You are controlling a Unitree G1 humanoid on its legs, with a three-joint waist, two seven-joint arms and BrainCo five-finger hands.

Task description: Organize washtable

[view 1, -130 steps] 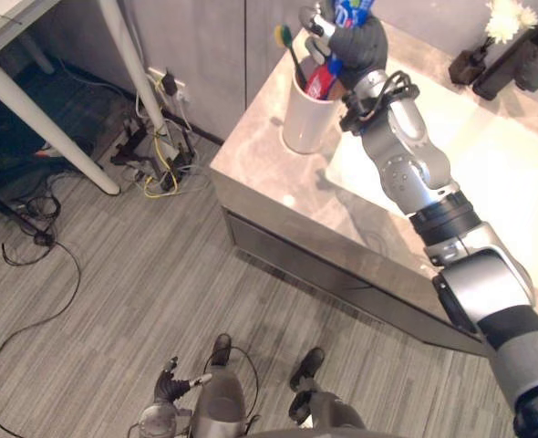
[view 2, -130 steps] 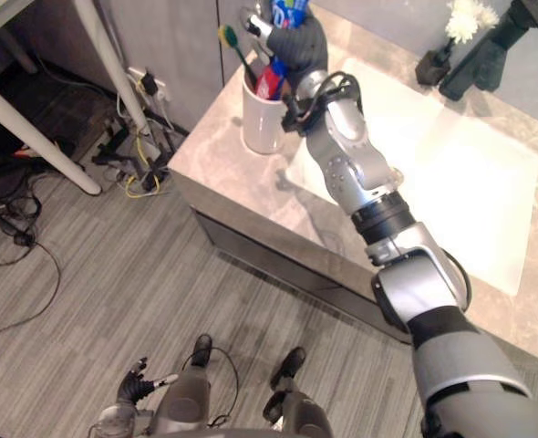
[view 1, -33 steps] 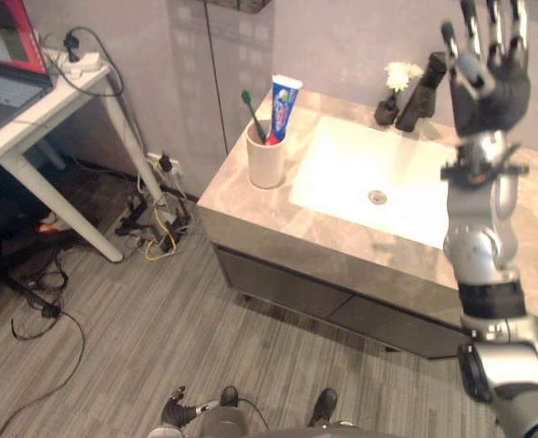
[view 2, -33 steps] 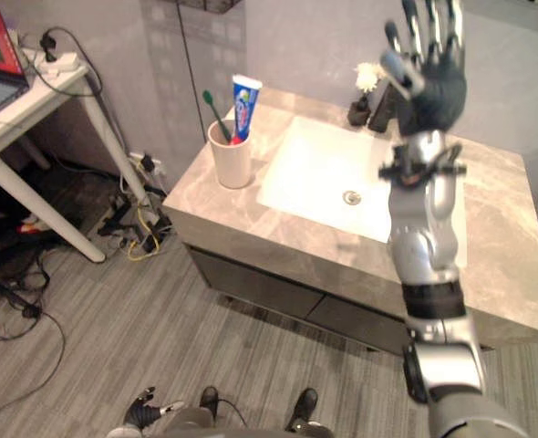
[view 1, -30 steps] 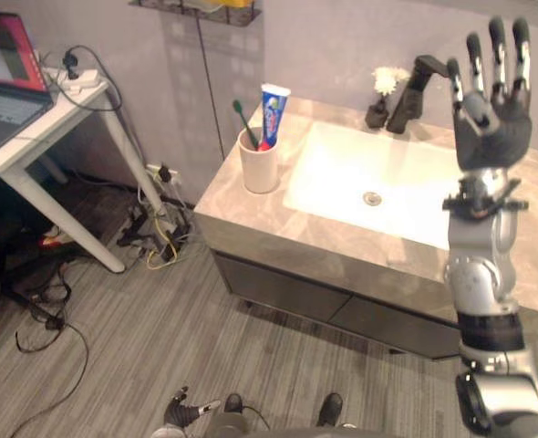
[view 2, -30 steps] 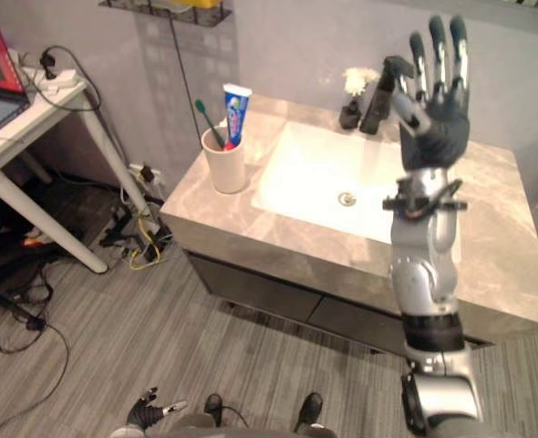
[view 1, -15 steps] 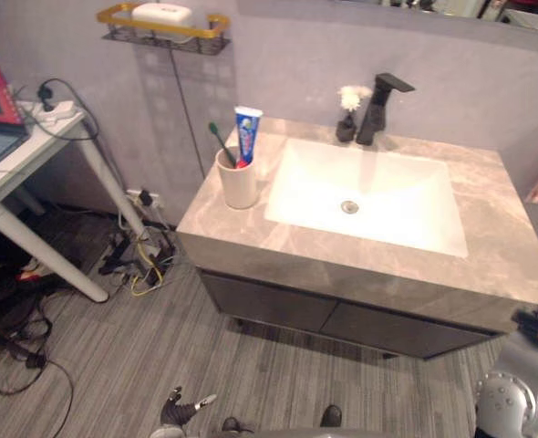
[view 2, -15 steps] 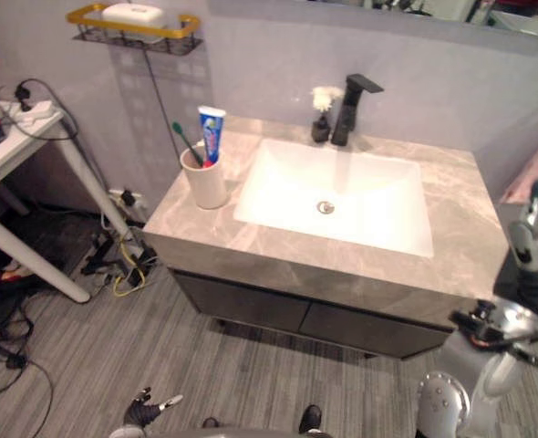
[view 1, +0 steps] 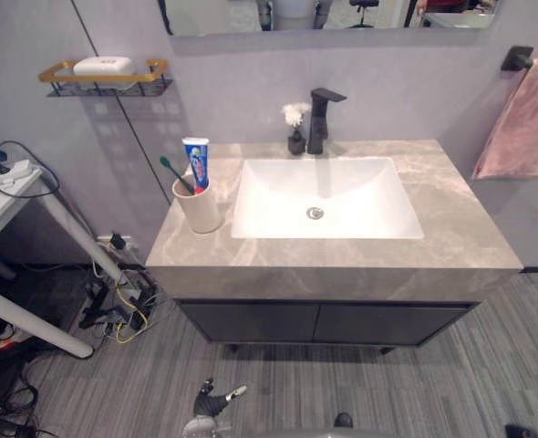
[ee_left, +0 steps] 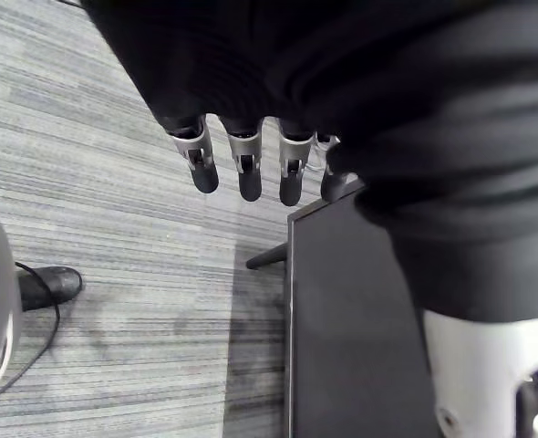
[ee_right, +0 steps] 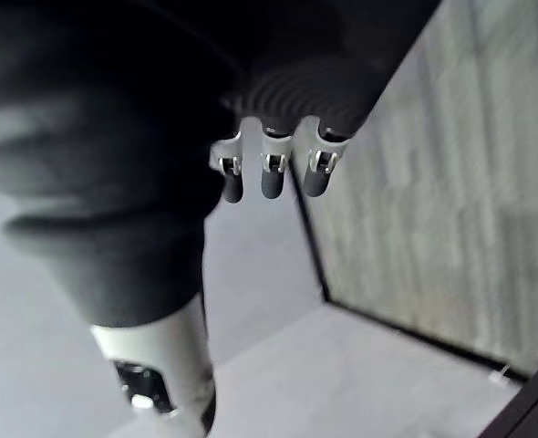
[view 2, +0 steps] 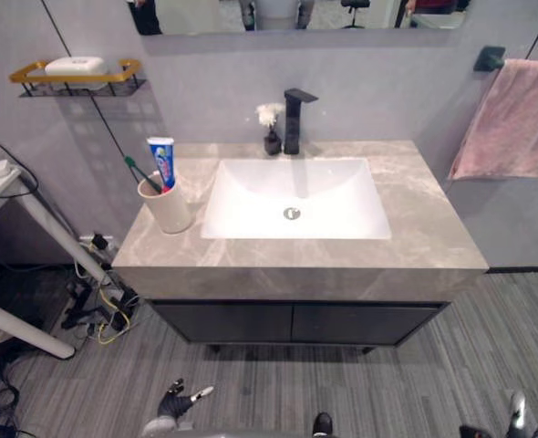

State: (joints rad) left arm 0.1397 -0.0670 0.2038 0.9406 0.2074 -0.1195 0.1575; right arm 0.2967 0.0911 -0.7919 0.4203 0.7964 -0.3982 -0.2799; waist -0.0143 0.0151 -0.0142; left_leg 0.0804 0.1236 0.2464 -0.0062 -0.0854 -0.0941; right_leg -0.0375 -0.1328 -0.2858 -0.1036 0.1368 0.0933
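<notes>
Washtable point(view 1: 451, 212): the grey marbled top takes up the middle of the left eye view, and neither of my hands touches it.
Sink point(view 1: 269, 205): a white basin sunk into the middle of the top, with its drain point(view 1: 315, 213) at the centre.
Cup point(view 1: 199, 209): a pale cup standing upright on the top's left end, just beside the sink's left edge.
Toothpaste point(view 1: 196, 163): a blue and white tube standing up out of the cup, cap end down.
Toothbrush point(view 1: 175, 174): in the same cup, leaning to the left, its green head uppermost.
Faucet point(view 1: 319, 119): black, at the back edge of the top, behind the sink.
Vase point(view 1: 295, 139): small and dark, holding a white flower, just to the left of the faucet.
Soap point(view 1: 105, 66): a white bar on a gold-edged wall shelf point(view 1: 57, 75), upper left of the frame.
Towel point(view 1: 526, 123): pink, hanging on the wall at the upper right.
Cabinet point(view 1: 324, 321): dark doors under the top.
My left hand point(view 1: 211, 402): low in the frame, left of centre, over the striped floor point(view 1: 415, 383) and well apart from the washtable; in my left wrist view its fingers point(ee_left: 243, 170) hang straight in a row, empty.
My right hand point(ee_right: 267, 175): in its own wrist view the fingers hang loose and straight, holding nothing.
</notes>
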